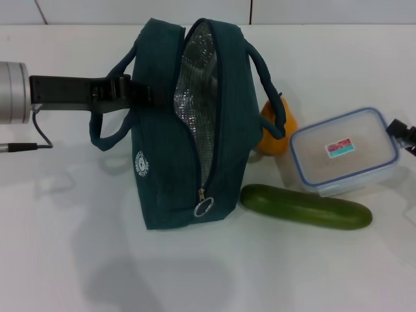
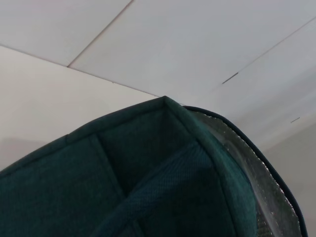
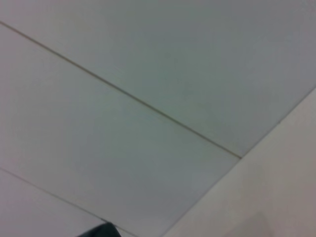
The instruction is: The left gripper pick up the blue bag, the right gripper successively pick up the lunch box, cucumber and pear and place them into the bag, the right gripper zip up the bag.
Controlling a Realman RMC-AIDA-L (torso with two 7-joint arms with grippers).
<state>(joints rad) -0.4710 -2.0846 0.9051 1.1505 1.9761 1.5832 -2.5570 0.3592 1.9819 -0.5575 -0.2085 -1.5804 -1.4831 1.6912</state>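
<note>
White table (image 1: pixel 78 260); left pincer (image 1: pixel 133 93) clamped on blue bag (image 1: pixel 162 162) handle; left wrist view shows fabric

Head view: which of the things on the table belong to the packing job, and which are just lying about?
Belong to the job:
- blue bag, unzipped, held by the left hand at its handle
- lunch box
- cucumber
- pear, partly behind the bag
- right hand, at the table's right edge

Just lying about:
- nothing visible
</note>
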